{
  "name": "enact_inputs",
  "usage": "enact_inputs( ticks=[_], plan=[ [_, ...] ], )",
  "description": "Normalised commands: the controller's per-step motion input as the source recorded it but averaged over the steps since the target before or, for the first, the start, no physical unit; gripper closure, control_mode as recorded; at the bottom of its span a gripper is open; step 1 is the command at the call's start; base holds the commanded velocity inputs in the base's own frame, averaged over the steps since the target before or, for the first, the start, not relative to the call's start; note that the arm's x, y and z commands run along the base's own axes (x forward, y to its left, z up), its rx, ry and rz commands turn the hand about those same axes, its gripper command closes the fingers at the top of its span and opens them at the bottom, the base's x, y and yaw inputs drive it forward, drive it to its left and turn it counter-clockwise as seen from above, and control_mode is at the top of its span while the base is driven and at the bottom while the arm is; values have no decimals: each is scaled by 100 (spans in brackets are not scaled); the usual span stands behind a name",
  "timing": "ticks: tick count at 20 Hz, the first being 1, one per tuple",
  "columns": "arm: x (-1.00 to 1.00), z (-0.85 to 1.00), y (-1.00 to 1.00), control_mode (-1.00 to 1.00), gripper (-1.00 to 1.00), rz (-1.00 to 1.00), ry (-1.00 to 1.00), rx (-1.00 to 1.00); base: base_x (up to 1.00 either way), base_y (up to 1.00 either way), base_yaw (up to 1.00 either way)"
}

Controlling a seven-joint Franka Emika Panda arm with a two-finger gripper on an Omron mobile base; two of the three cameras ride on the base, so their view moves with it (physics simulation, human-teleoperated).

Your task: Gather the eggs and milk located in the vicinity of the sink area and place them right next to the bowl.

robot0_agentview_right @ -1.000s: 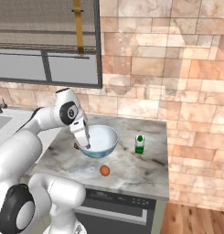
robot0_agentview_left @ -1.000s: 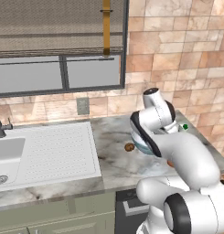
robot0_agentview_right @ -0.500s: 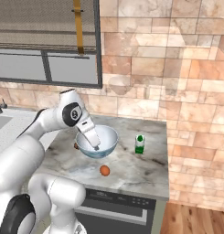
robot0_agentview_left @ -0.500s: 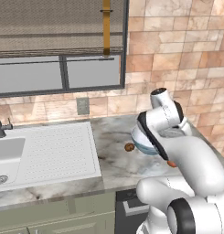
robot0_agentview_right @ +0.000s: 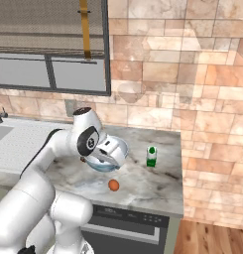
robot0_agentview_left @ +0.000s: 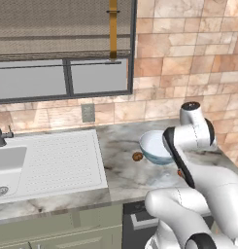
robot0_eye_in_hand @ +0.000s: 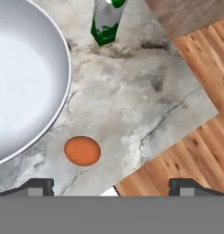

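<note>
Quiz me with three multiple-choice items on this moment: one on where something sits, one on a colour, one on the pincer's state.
1. Where does the orange egg lie?
A. in the sink basin
B. on the counter beside the bowl
C. inside the bowl

2. What colour is the bottle's cap?
A. green
B. red
C. black

3. How does the pincer stand?
A. shut on an egg
B. shut, empty
C. open, empty

Answers: 1 B, the hand view shows the egg on marble just outside the bowl's rim. 2 A, the right base view shows a green top. 3 C, the fingertips stand far apart with nothing between them.
</note>
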Motion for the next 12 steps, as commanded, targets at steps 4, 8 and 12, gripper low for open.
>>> enact_inputs(
  ticks=[4,8,12],
  plan=[
    [0,0,-10,-100,-100,34,0,7,0,0,0],
    [0,-11,0,-100,-100,30,0,0,0,0,0],
    [0,-23,0,-100,-100,33,1,0,0,0,0]
  ],
)
